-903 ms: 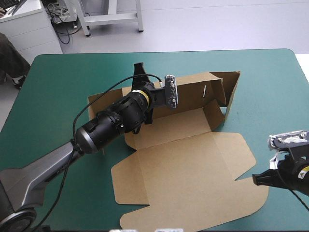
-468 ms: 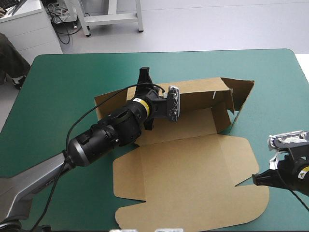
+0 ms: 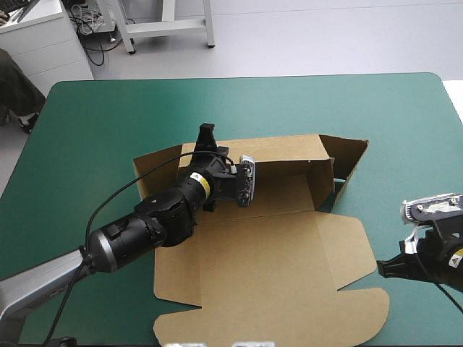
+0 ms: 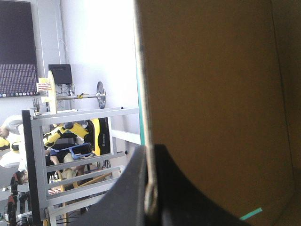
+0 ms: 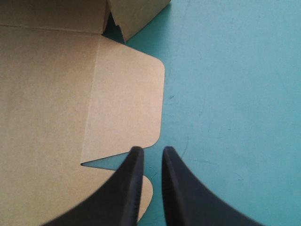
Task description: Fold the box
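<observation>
Since the earlier frame your left arm [image 3: 155, 220] has pulled back, and the box [image 3: 239, 246] has slid with it toward the near-left of the worktop [image 3: 94, 123]. The right arm [image 3: 438, 249] has not moved. The box now sits about mid-worktop, with its rear wall [image 3: 289, 150] raised, a side flap [image 3: 349, 155] half up at its right end, and the lid [image 3: 289, 282] flat in front. Your left jaws pinch the rear wall near its left end. Your right jaws, almost pressed together and holding nothing, hover just off the lid's right edge. I judge the step in hand is raising the walls. Next you probably must turn the side flap inward while the wall stays held.
</observation>
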